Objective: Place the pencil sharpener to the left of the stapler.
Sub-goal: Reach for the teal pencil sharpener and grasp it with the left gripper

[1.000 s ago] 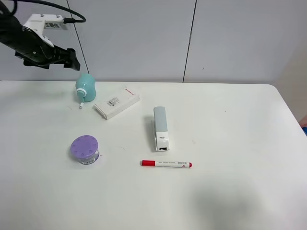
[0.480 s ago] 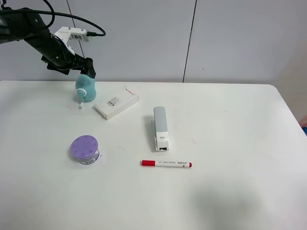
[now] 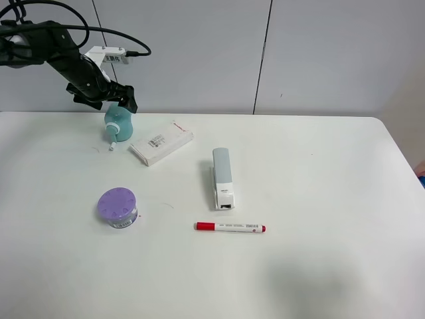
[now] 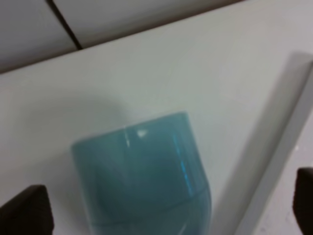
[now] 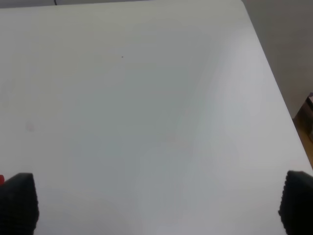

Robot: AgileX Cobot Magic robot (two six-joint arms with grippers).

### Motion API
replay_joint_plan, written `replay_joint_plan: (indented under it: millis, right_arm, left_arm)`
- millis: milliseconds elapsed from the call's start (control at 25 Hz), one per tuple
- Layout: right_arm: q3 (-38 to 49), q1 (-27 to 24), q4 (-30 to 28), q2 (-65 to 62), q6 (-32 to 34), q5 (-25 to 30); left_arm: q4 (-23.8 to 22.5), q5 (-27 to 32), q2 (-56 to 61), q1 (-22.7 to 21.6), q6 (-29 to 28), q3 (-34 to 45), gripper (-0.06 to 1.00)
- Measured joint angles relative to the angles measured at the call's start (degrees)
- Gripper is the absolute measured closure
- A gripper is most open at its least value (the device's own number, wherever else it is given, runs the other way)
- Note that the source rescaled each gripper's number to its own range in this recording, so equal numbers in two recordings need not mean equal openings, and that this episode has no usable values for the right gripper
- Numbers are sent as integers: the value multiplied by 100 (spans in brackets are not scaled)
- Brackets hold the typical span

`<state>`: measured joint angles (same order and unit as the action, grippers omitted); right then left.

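At the left gripper (image 4: 164,204): jaws spread wide, clamped on nothing. Between the two dark fingertips (image 4: 24,211): the teal pencil sharpener (image 3: 117,123), with a gap on either side. Standing upright on the tabletop (image 3: 319,199), close to the far edge and toward the far left corner, small white crank pointing toward the near edge.

Just beside the pencil sharpener, toward the right edge: a flat white box (image 3: 161,144), lying at a slant, not touching it. Farther toward the right edge, around the middle of the tabletop: the stapler (image 3: 222,178), lying lengthwise from far edge to near edge, well apart from the pencil sharpener. On the near-edge side of the stapler: a red marker (image 3: 230,227), parallel to the near edge. Toward the left edge, nearer than the pencil sharpener: a purple round tub (image 3: 117,207).

At the right gripper (image 5: 157,203): jaws spread wide, holding nothing. Between its fingertips: bare white tabletop, close to the right edge.
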<state>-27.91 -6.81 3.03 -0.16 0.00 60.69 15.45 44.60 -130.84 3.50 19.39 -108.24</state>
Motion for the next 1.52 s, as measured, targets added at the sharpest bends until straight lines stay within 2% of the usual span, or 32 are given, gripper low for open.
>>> replay_joint_plan:
  millis: [360,720,1520]
  right_arm:
    - [0,0,0,0,0,0]
    - [0,0,0,0,0,0]
    - [0,0,0,0,0,0]
  left_arm:
    - [-6,44,-426,-59,0,-421,-6]
    - [-93,17,-533,-219,0,-452,-6]
    - [-1,4,-727,-51,-5,-452,-6]
